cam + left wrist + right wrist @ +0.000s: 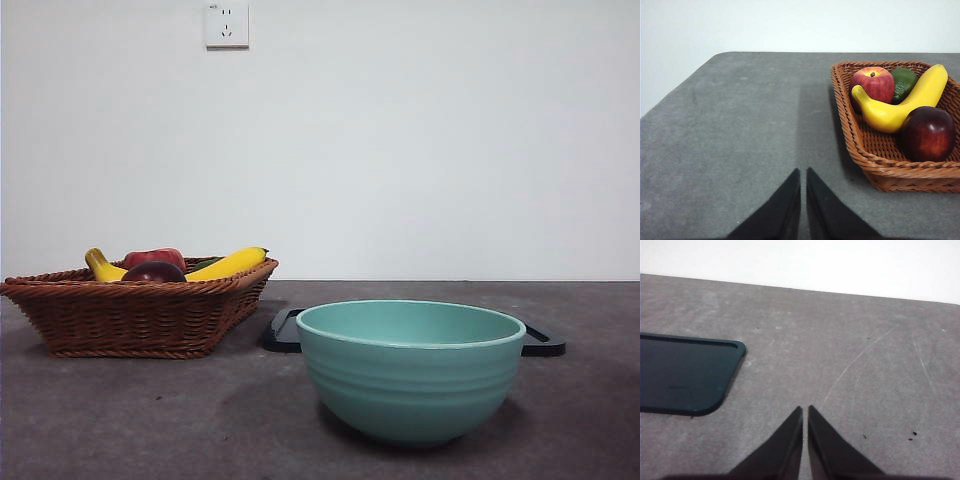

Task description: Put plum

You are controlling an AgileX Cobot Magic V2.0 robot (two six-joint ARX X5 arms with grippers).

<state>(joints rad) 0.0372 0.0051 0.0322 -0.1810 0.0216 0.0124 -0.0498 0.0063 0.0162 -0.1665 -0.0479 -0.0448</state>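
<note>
Only the tips of the two arms are visible. The left gripper [803, 176] has two matte black jaws, each a smooth wedge tapering to a sharp point, plain and unmarked. The right gripper [805, 412] looks the same: two flat black tapered jaws, no screws, cables or lettering showing on either pair.

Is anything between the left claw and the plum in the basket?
Only the basket's near wall. The plum lies on top, touching the banana, uncovered from above. The left claw is over bare table, jaws together.
</note>
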